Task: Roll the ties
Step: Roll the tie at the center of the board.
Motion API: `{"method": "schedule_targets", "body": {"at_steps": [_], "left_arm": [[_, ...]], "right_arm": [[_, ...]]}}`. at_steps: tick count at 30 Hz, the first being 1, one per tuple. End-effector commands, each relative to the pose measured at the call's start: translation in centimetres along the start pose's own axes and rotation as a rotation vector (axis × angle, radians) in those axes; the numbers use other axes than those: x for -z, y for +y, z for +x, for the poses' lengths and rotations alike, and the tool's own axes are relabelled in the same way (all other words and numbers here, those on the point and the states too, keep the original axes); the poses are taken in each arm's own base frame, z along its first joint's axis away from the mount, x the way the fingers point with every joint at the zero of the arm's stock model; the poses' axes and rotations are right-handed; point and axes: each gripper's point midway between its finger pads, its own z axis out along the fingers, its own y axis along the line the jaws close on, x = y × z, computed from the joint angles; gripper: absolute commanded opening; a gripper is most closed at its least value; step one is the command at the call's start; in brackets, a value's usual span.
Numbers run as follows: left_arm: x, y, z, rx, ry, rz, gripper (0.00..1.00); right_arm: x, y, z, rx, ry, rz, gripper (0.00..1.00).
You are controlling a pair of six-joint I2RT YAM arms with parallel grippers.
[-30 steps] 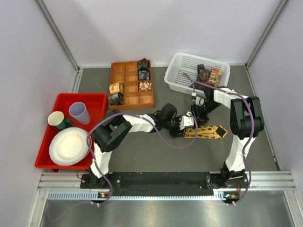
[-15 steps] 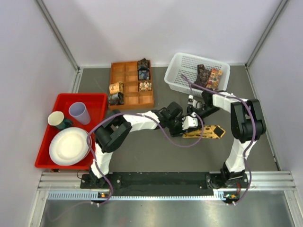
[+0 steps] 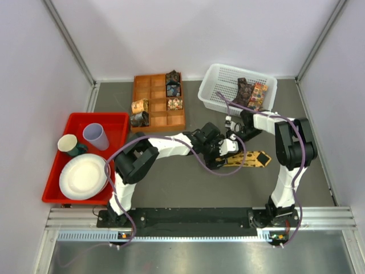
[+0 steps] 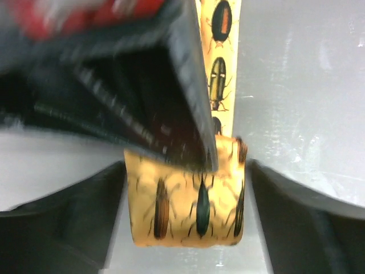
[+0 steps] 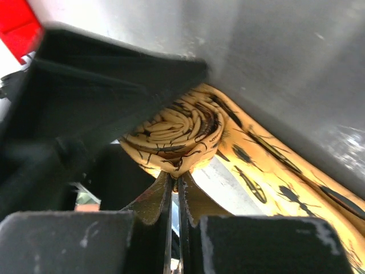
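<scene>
We find the golden-yellow tie (image 3: pixel 251 159) mid-table (image 3: pixel 188 188), its rolled end (image 4: pixel 171 217) between the spread, unclamped fingers of the left gripper (image 3: pixel 226 148), loose strip running rightward, while the right gripper (image 3: pixel 231 135), pinched shut, holds the roll's edge.

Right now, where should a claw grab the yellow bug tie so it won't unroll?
Grab the rolled end of the yellow tie, not the flat tail. The coil is thick, while the tail lies thin on the table. Come from the side opposite the tail, one finger at each spiral end, the way the open left claw stands. That should hold the layers together.
</scene>
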Motion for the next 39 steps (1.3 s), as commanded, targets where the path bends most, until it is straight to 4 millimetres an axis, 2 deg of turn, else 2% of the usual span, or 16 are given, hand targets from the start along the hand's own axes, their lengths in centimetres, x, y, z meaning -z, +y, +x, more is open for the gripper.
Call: {"method": "schedule_targets", "body": {"at_steps": [1,5,7,8,9,11,12,14,17,19,21,24,31,32,35,39], "left_arm": [[0.0,-1.3,4.2,0.155,0.065,0.062,0.99],[2.8,0.0,-0.5,0.145,-0.104,0.027,0.99],[4.0,0.8,-1.8,0.163,-0.142,-0.03,0.99],[5.4,1.7,-3.4,0.151,-0.201,-0.085,0.99],[6.3,2.3,-4.0,0.166,-0.222,-0.124,0.99],[9.1,2.3,-5.5,0.137,-0.311,-0.159,0.99],[10.5,2.8,-7.4,0.093,-0.408,-0.196,0.99],[12.3,1.5,-9.0,0.023,-0.558,-0.202,0.99],[11.9,-0.3,-8.7,0.051,-0.559,-0.105,0.99],[9.9,-1.5,-7.1,0.035,-0.478,0.002,0.99],[9.4,-0.7,-7.9,0.04,-0.495,0.002,0.99],[7.9,-1.2,-7.2,-0.005,-0.542,0.039,0.99],[4.5,-0.4,-6.2,-0.082,-0.638,0.014,0.95],[4.7,0.1,-6.8,-0.086,-0.675,-0.011,0.94],[3.8,0.9,-6.8,-0.071,-0.708,-0.042,0.93],[2.8,1.7,-6.9,-0.042,-0.728,-0.062,0.96]], "right_arm": [[0.0,-4.4,-1.1,0.023,-0.042,0.179,0.0],[0.3,-5.3,-1.4,0.018,-0.057,0.224,0.0],[0.4,-5.5,-1.6,0.017,-0.062,0.238,0.0],[0.4,-5.6,-1.6,0.015,-0.061,0.244,0.0],[0.5,-5.9,-1.7,0.015,-0.063,0.256,0.0],[0.5,-6.0,-1.8,0.021,-0.064,0.267,0.0],[0.6,-6.2,-1.7,0.023,-0.064,0.279,0.0],[0.7,-6.4,-1.8,0.023,-0.067,0.293,0.0],[0.7,-6.7,-2.0,0.016,-0.073,0.308,0.0],[0.8,-6.8,-2.4,0.021,-0.08,0.317,0.0],[0.9,-7.0,-2.6,0.018,-0.086,0.33,0.0],[1.0,-7.3,-2.6,0.015,-0.082,0.349,0.0],[0.8,-7.8,-2.5,0.008,-0.056,0.367,0.0],[0.8,-7.8,-2.7,0.009,-0.058,0.366,0.0],[0.7,-7.9,-2.7,0.005,-0.045,0.36,0.0],[0.6,-7.9,-2.6,0.007,-0.032,0.354,0.0]]}}
